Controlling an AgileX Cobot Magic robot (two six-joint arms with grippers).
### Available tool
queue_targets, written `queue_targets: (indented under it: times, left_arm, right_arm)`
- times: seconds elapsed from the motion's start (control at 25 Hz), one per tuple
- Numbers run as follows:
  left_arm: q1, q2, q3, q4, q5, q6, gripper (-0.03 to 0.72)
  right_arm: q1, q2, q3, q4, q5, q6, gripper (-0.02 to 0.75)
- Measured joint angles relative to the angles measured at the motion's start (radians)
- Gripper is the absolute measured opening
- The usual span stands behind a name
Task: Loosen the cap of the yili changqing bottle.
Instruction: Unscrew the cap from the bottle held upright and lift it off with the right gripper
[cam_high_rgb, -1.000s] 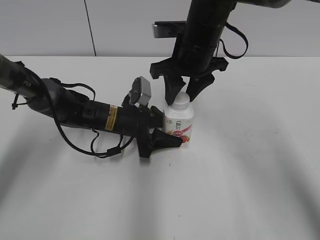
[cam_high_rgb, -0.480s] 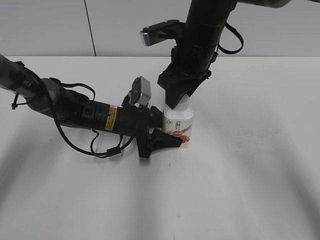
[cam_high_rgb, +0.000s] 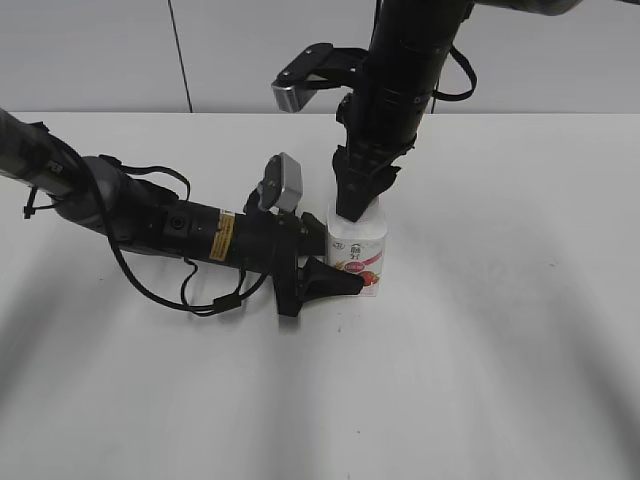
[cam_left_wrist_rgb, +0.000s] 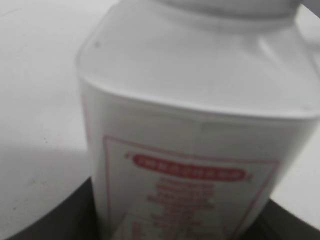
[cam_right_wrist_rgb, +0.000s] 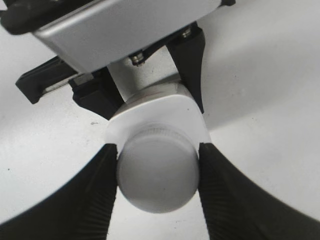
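The yili changqing bottle (cam_high_rgb: 358, 252) stands upright on the white table, white with a pink-red label and fruit picture. My left gripper (cam_high_rgb: 345, 268) reaches in from the left, lying low, and is shut on the bottle's body; one dark finger (cam_high_rgb: 330, 281) shows in front. The bottle (cam_left_wrist_rgb: 190, 125) fills the left wrist view. My right gripper (cam_high_rgb: 361, 205) comes straight down and hides the cap in the exterior view. In the right wrist view the round white cap (cam_right_wrist_rgb: 157, 172) sits pinched between the ribbed black fingers (cam_right_wrist_rgb: 100, 192), the right gripper (cam_right_wrist_rgb: 158, 175) shut on it.
The white table (cam_high_rgb: 500, 350) stretches bare to the right and toward the front. A grey wall (cam_high_rgb: 100, 50) with a vertical seam stands behind. The left arm's cables (cam_high_rgb: 190, 295) loop low over the table at the left.
The right gripper has turned about its vertical axis on the cap; its fingers, first spread to either side, now show edge-on. Bottle and left arm have stayed put.
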Motion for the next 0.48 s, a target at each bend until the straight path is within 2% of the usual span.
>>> queue_targets:
  times: [0.48]
  left_arm:
    - [0.000, 0.000, 0.000, 0.003, -0.001, 0.000, 0.400]
  right_arm:
    - [0.000, 0.000, 0.000, -0.005, 0.004, -0.359, 0.391]
